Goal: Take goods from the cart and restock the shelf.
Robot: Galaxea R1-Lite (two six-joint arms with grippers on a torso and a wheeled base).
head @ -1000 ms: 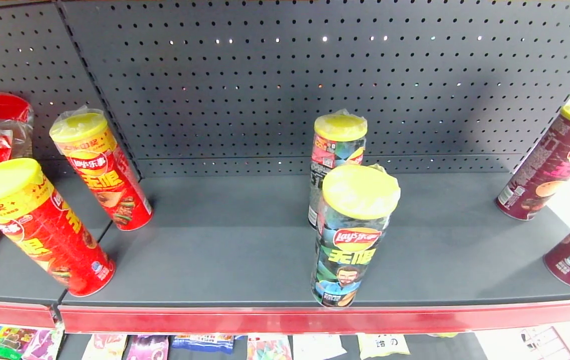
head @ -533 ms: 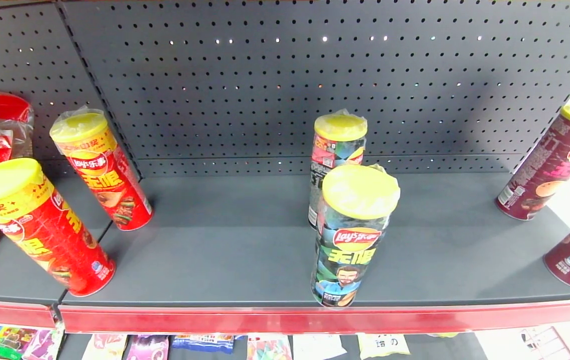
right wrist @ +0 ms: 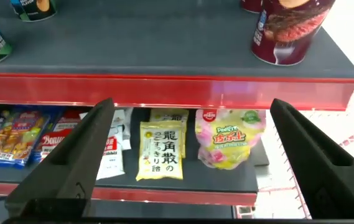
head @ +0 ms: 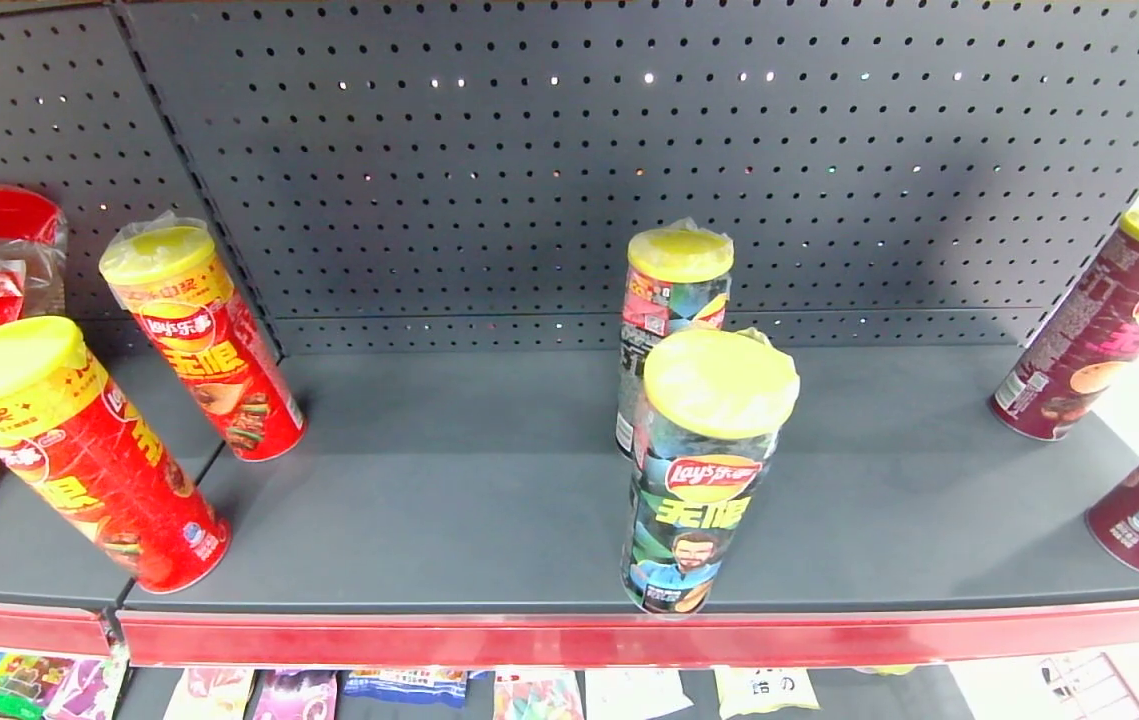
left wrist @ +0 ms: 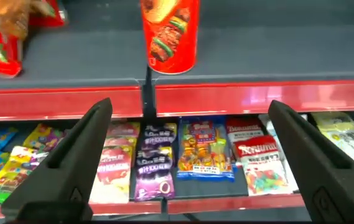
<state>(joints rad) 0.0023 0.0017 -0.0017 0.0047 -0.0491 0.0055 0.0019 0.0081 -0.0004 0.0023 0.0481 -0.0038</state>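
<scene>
Nothing moved: left end effector (left wrist: 189,118) and right end effector (right wrist: 192,118), wide open and empty, face the shelf (head: 529,520).

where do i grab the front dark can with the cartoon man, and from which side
Grip the front can around its mid-body, from the shelf front, jaws either side. It stands upright at the edge, with a second can right behind and loose film over its lid.
</scene>
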